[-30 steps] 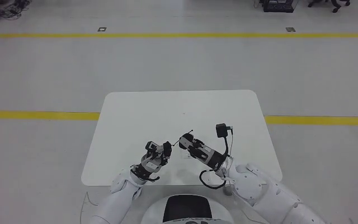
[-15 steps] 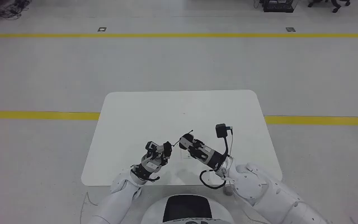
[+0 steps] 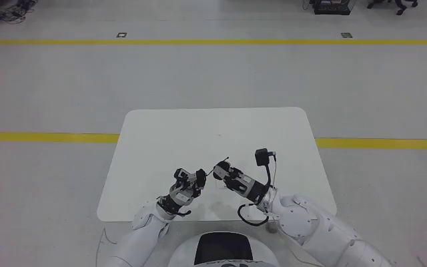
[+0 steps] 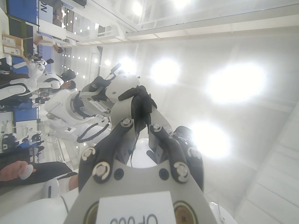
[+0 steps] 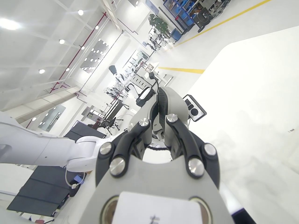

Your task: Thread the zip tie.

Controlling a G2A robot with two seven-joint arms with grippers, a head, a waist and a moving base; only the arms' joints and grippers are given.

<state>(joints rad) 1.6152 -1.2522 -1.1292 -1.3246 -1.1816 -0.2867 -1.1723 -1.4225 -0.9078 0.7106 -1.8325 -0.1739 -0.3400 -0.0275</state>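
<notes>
Above the white table (image 3: 167,133), the left gripper (image 3: 199,177) and right gripper (image 3: 219,167) nearly meet, each clenched on the thin black zip tie (image 5: 151,74).

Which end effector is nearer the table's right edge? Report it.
Right. The right end effector hovers about midway across the table, near its front; the left end effector sits beside it, farther from the right edge.
</notes>
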